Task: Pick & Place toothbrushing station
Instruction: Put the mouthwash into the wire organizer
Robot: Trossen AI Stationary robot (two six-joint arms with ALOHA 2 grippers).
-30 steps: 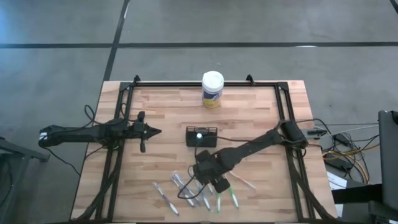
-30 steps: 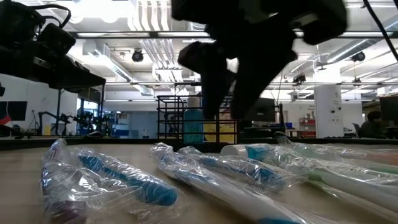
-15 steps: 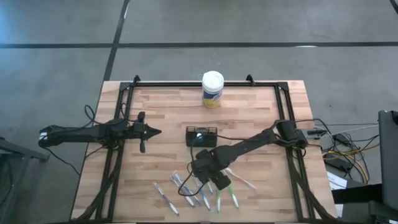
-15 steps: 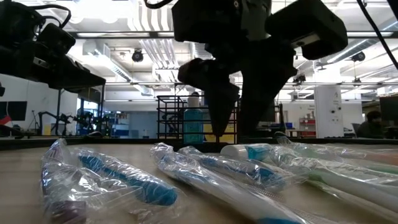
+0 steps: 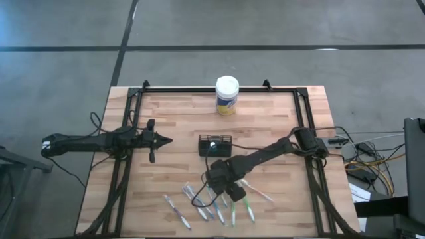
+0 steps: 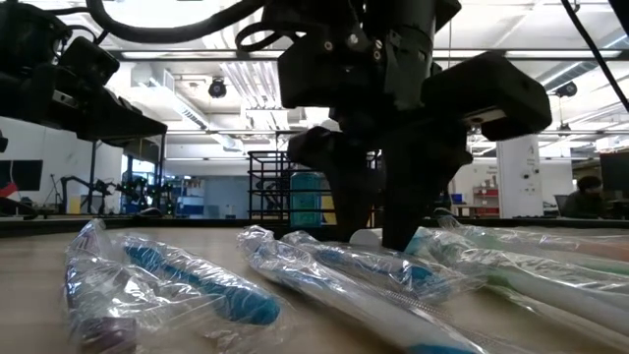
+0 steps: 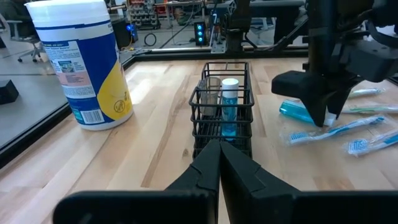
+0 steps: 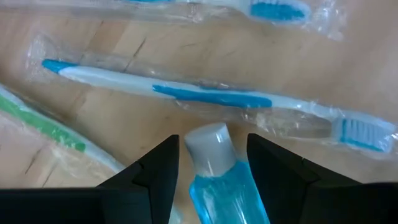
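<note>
The black wire-mesh caddy (image 5: 215, 145) stands on the table's middle, with one blue white-capped tube (image 7: 229, 102) upright inside it. Several toothbrushes wrapped in clear plastic (image 5: 216, 204) lie on the wood near the front edge. A second blue tube with a white cap (image 8: 214, 165) lies flat among them. My right gripper (image 8: 213, 143) points down over this tube, open, one finger on each side of the cap, touching nothing. It also shows in the high view (image 5: 221, 188). My left gripper (image 5: 169, 140) is shut and empty, left of the caddy.
A white-lidded canister with a yellow label (image 5: 227, 95) stands at the table's far edge, behind the caddy. A blue and white toothbrush (image 8: 211, 96) lies just beyond the tube, and a green one (image 8: 43, 124) lies beside it. Bare wood lies between the caddy and my left gripper.
My right gripper has come down toward the table among the wrapped toothbrushes and gone a little toward the far left, so that its open fingers now stand low around the lying tube. The tube and the brushes have not moved.
</note>
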